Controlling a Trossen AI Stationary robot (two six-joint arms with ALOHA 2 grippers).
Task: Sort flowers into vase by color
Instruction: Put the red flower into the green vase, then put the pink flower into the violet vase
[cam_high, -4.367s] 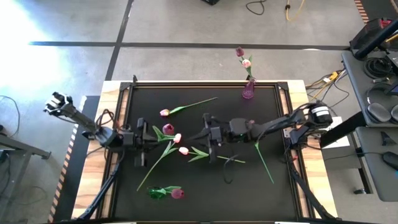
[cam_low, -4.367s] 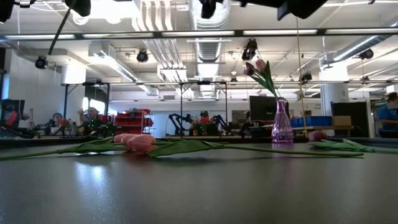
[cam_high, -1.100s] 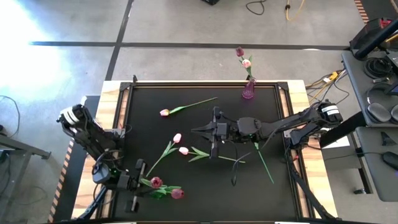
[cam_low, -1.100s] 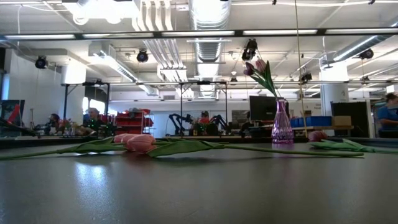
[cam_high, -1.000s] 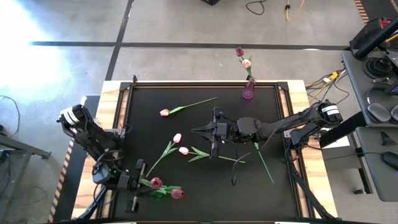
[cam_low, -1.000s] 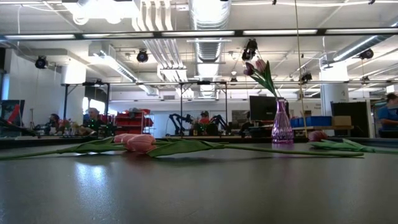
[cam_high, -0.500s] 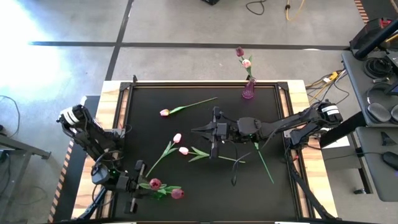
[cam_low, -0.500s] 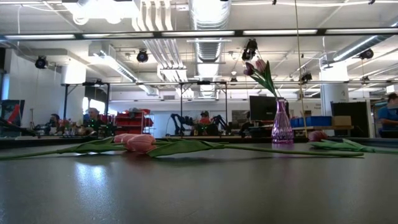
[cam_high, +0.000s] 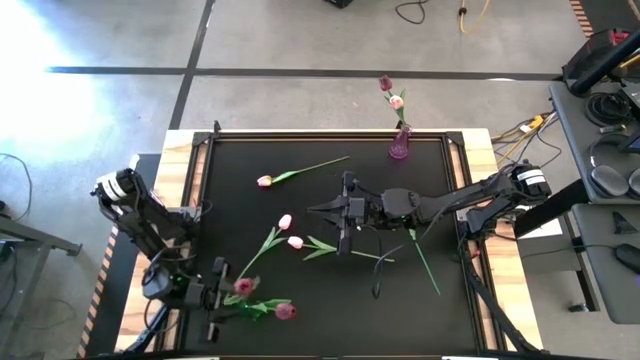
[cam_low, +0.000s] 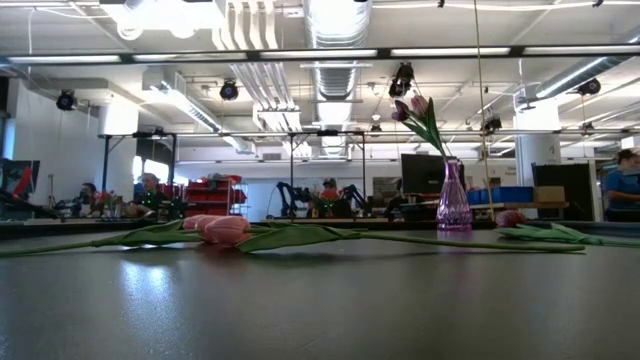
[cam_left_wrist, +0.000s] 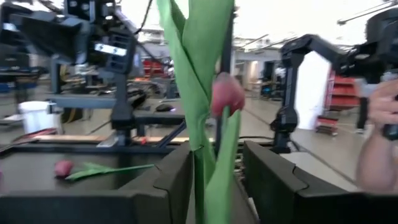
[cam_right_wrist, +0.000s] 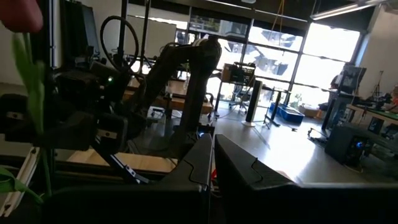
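Note:
A dark magenta tulip (cam_left_wrist: 227, 96) stands upright between the fingers of my open left gripper (cam_high: 236, 294), near the table's near left corner. Its green stem and leaves (cam_left_wrist: 208, 155) fill most of the gap in the left wrist view. Just beside it stands a green vase (cam_high: 255, 311) with another magenta tulip (cam_high: 286, 312). A purple vase (cam_high: 399, 148) at the far edge holds two tulips (cam_low: 415, 106). Three pale pink tulips (cam_high: 285, 222) lie flat on the mat. My right gripper (cam_high: 315, 210) hovers shut over the table's middle with nothing in it. My left gripper has one finger (cam_left_wrist: 168, 186) on either side of the tulip's stem and leaves, coming at them level. I cannot tell whether a leaf rests against a finger. The stem's lower end is hidden below the fingers.
A loose green stem (cam_high: 425, 262) lies on the mat under my right arm. The black mat (cam_high: 440, 200) has wooden borders left and right. A person's hand (cam_left_wrist: 376, 146) shows beyond the table in the left wrist view.
The magenta tulip's head at my left gripper has shifted a little toward the table's left edge. My right arm has kept still.

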